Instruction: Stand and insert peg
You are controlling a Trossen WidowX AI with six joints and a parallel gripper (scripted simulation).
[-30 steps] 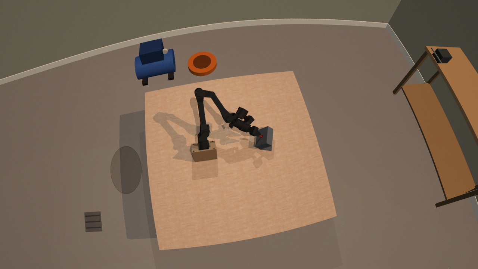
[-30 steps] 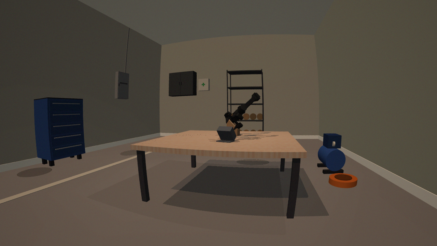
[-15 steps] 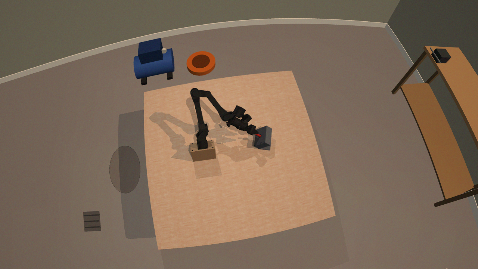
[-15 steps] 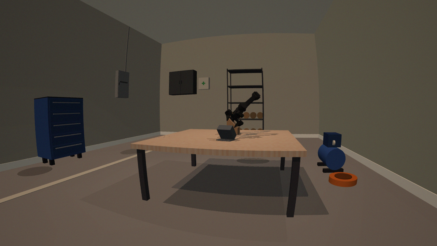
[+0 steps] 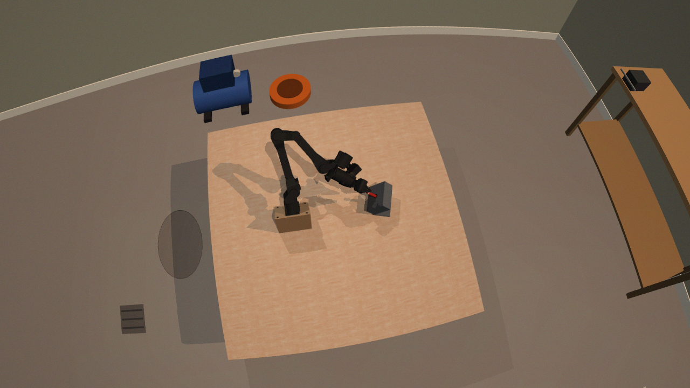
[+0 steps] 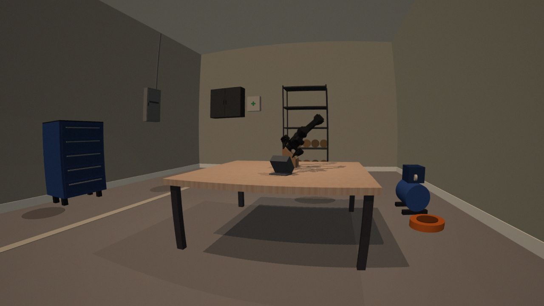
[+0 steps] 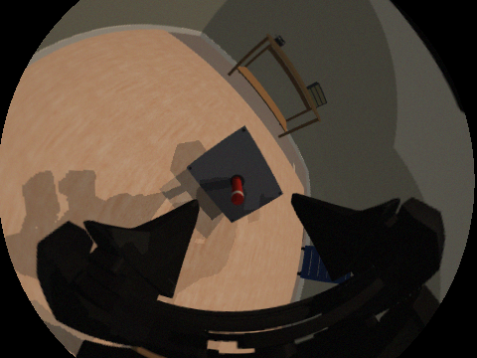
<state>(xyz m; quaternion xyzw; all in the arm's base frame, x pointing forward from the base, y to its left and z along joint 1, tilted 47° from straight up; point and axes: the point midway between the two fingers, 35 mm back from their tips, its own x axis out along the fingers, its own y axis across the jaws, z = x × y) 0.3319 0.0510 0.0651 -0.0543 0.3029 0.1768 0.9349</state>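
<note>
The red peg [image 5: 372,194] [image 7: 237,186] stands out of the hole in the dark grey sloped panel [image 5: 386,194] [image 6: 282,164] [image 7: 222,164]. Its white-banded end points back toward the wrist camera and its other end is inside the hole; how deep it sits is hidden. My gripper [image 5: 367,189] [image 7: 245,202] is open and empty. In the wrist view its fingertips are wide apart, one on each side of the peg and clear of it. In the exterior view the panel's back hides the peg.
The panel rests on the wooden table [image 5: 337,289] [image 6: 213,177]. The arm's base block [image 5: 293,222] stands on the table to the panel's left in the top view. A blue compressor [image 5: 221,91] [image 6: 412,194] and an orange ring [image 5: 275,97] [image 6: 426,226] are on the floor beyond the table.
</note>
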